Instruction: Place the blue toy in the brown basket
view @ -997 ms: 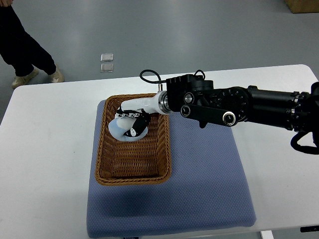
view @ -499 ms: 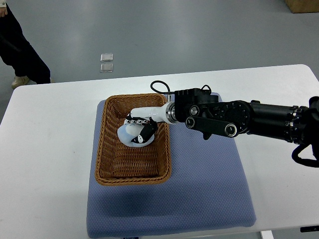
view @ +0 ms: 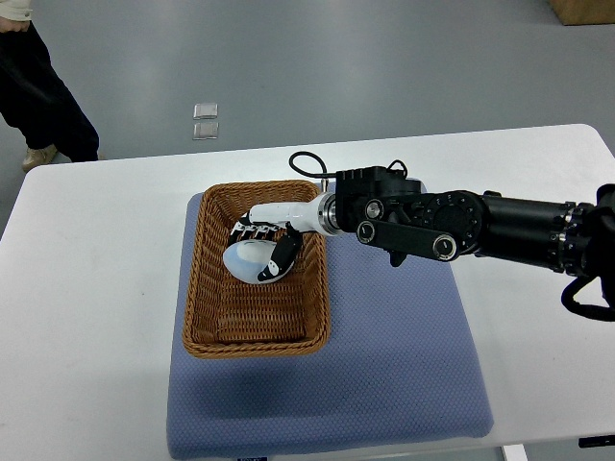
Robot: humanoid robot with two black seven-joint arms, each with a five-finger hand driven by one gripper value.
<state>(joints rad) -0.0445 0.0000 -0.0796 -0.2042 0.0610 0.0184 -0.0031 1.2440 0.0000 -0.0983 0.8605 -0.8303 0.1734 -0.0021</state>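
Note:
A pale blue rounded toy (view: 246, 262) lies inside the brown wicker basket (view: 197, 288), in its upper half. My right hand (view: 263, 242) reaches in from the right over the basket, its white and black fingers (view: 282, 262) curled around the toy's top and right side. The right arm (view: 452, 223) is black and stretches across the blue mat. Whether the toy rests on the basket floor or hangs just above it is unclear. No left arm shows.
The basket stands on a blue-grey mat (view: 384, 365) on a white table (view: 86, 288). A person's dark-trousered legs (view: 43, 96) stand on the floor at the top left, beyond the table. Two small clear squares (view: 205, 119) lie on the floor.
The right hand with the toy shifted from the basket's upper edge toward the right, then drew slightly back left and lower into the basket. The person at top left stepped.

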